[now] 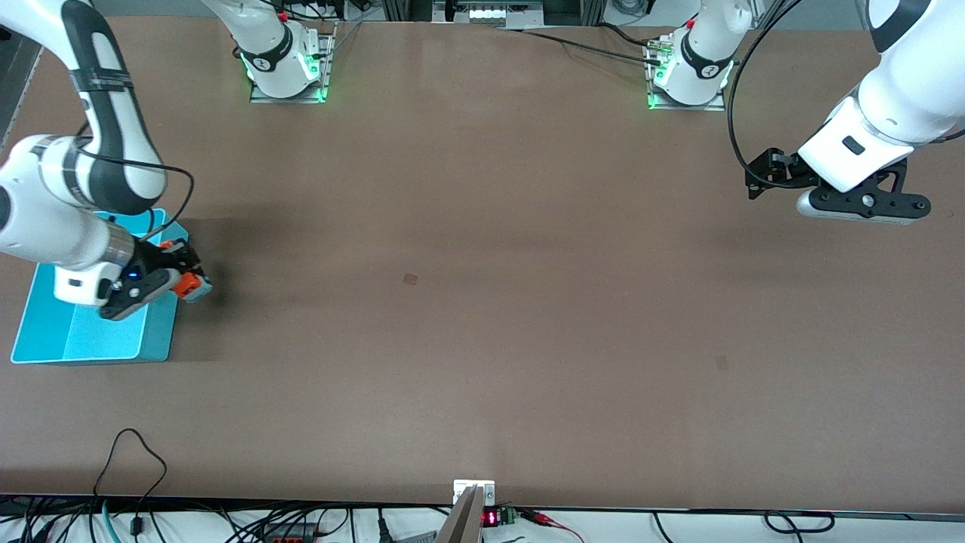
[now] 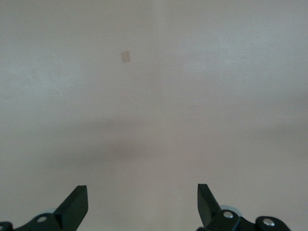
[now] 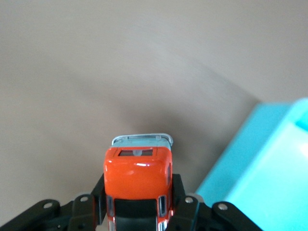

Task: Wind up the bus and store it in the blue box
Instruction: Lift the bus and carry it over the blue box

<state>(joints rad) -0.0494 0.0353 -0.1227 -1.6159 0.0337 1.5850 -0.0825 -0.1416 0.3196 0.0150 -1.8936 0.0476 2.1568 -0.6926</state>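
Observation:
The small orange bus (image 1: 188,283) with its dark roof panel (image 3: 137,183) is clamped between the fingers of my right gripper (image 1: 181,273), held in the air over the table beside the wall of the blue box (image 1: 45,332) that faces the table's middle. In the right wrist view the box's cyan rim and inside (image 3: 269,178) lie close beside the bus. The box sits at the right arm's end of the table, partly hidden by the right arm. My left gripper (image 1: 761,181) hangs open and empty over bare table at the left arm's end; its fingertips (image 2: 77,204) stand wide apart.
The brown table (image 1: 482,302) has two small darker patches (image 1: 410,279) on it. Cables and a small display lie along the edge nearest the front camera. The arm bases stand along the farthest edge.

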